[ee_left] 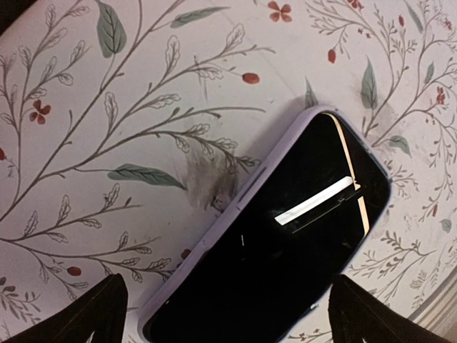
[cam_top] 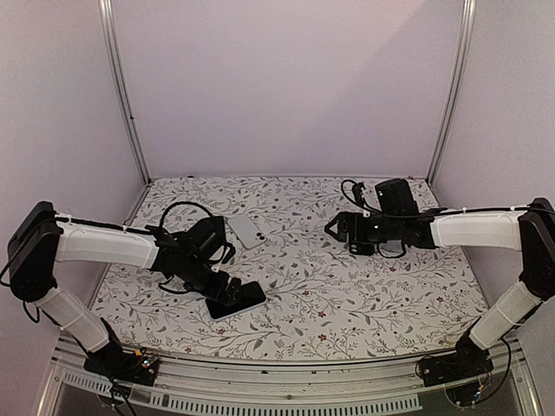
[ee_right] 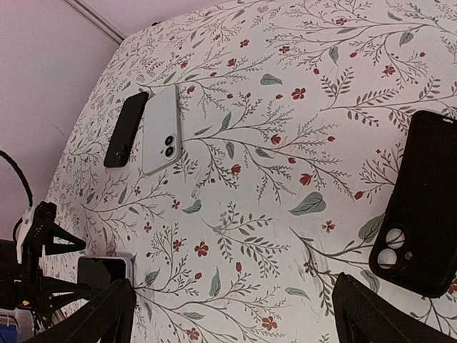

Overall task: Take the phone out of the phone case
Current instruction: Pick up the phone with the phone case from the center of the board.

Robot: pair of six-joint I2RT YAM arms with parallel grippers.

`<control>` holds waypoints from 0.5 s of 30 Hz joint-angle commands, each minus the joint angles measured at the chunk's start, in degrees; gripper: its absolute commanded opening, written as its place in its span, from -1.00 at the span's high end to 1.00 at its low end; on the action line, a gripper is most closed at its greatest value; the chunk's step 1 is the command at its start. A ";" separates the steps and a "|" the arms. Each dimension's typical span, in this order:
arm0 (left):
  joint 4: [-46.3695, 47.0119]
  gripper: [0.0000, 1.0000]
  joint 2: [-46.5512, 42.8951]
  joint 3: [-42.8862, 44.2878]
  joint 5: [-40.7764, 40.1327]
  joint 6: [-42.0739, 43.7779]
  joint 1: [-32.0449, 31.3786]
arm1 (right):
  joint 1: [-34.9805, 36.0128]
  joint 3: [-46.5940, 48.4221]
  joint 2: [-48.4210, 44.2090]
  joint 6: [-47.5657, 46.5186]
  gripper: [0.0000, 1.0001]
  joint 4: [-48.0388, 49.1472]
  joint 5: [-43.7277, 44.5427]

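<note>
Left hand point(ee_left: 232, 318) was open, straddling phone point(ee_left: 285, 243), screen-up in lilac case point(ee_left: 232, 211) by surface point(cam_top: 364, 303) near-left edge; probably positioned to pin it. Right hand point(ee_right: 235, 314) was open, hovering well apart.

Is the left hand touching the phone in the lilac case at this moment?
Apart. In the left wrist view the left hand stands open around the phone, and cloth shows between each finger and the case.
</note>
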 commanded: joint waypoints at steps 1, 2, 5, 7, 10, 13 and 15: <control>1.71 -0.99 -0.93 -0.78 3.17 0.77 -0.65 | 0.40 -0.87 -2.48 0.78 -0.98 0.54 1.55; 1.52 -0.99 -0.31 -0.85 3.68 1.09 -0.92 | 0.44 -0.99 -2.63 0.79 -0.98 0.59 1.51; 0.42 -0.99 1.21 -0.78 2.77 2.24 -1.79 | 0.54 -1.40 -2.92 1.02 -0.98 0.84 1.43; 0.73 -0.99 1.64 -0.93 3.66 2.33 -2.17 | 0.65 -1.45 -3.05 1.04 -0.98 0.75 1.46; 0.38 -0.99 1.91 -0.35 4.34 2.59 -3.43 | 0.78 -1.73 -3.73 1.08 -0.98 0.47 2.00; -0.99 -0.99 2.31 0.59 3.89 2.68 -5.34 | 0.83 -2.21 -4.68 0.99 -0.98 0.11 2.53; -1.95 -0.99 2.54 1.33 3.74 2.77 -6.64 | 0.87 -2.62 -5.42 0.97 -0.98 -0.11 2.80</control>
